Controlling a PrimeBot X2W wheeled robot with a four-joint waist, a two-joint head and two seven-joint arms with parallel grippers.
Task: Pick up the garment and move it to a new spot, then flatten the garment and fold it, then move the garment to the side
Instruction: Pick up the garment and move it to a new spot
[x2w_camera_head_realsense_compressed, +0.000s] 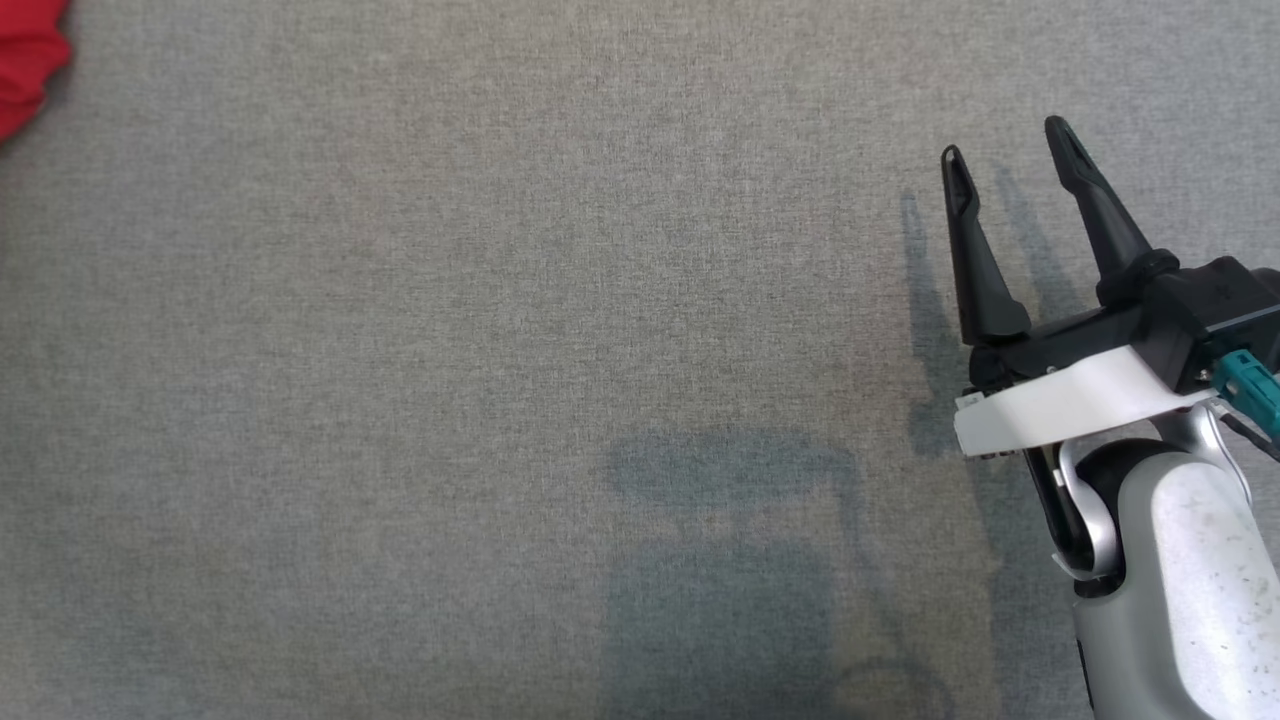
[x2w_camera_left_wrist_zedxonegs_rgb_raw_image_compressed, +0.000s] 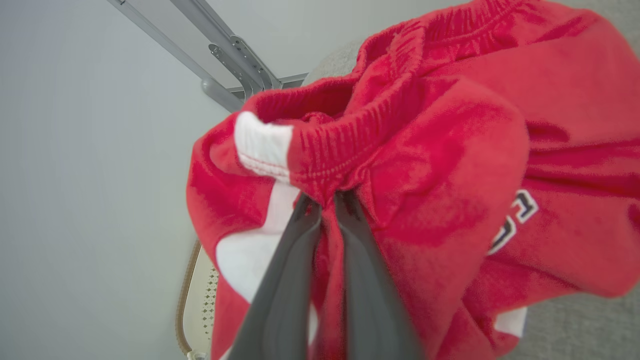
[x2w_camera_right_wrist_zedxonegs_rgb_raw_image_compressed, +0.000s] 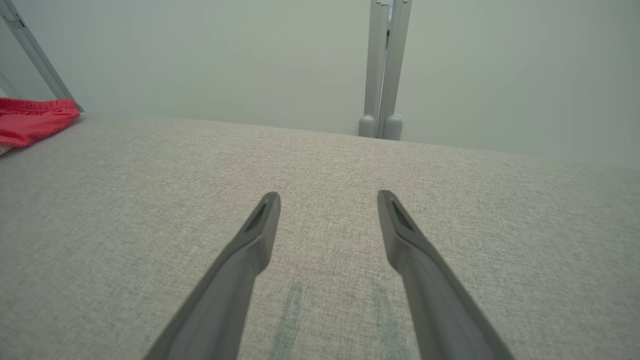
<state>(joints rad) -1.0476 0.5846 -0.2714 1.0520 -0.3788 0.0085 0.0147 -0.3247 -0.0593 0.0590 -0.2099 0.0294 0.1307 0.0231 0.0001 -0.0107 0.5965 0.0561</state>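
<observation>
Grey woven cloth covers the desk (x2w_camera_head_realsense_compressed: 500, 350), with a pale wall and a metal frame post (x2w_camera_right_wrist_zedxonegs_rgb_raw_image_compressed: 382, 75) behind its far edge. Most of this surface lies bare, which suits the task: the garment needs open room to be laid out, flattened and folded.

The red garment (x2w_camera_head_realsense_compressed: 25, 60) sits bunched at the far left corner of the desk, near the edge. From the right wrist camera it appears as a low red heap (x2w_camera_right_wrist_zedxonegs_rgb_raw_image_compressed: 35, 120) well apart from the right arm. In the left wrist view, the left gripper (x2w_camera_left_wrist_zedxonegs_rgb_raw_image_compressed: 326, 200) has its fingers (x2w_camera_left_wrist_zedxonegs_rgb_raw_image_compressed: 280, 280) drawn together and clamped on a pinch of red fabric just below the gathered elastic waistband. A white section (x2w_camera_left_wrist_zedxonegs_rgb_raw_image_compressed: 262, 142) shows in that band. Gripping near the band is probably a good choice, since the thicker seam should hold firm when the cloth is carried. The garment has not yet left the desk.

The right gripper (x2w_camera_head_realsense_compressed: 1005, 140) hovers over bare cloth on the right with its fingers (x2w_camera_right_wrist_zedxonegs_rgb_raw_image_compressed: 250, 250) wide apart and holding nothing. It is likely kept clear until the flattening step.

A cream perforated object (x2w_camera_left_wrist_zedxonegs_rgb_raw_image_compressed: 200, 300) with a brown rim shows beyond the garment. Whether it is a container, or holds anything, cannot be told.
</observation>
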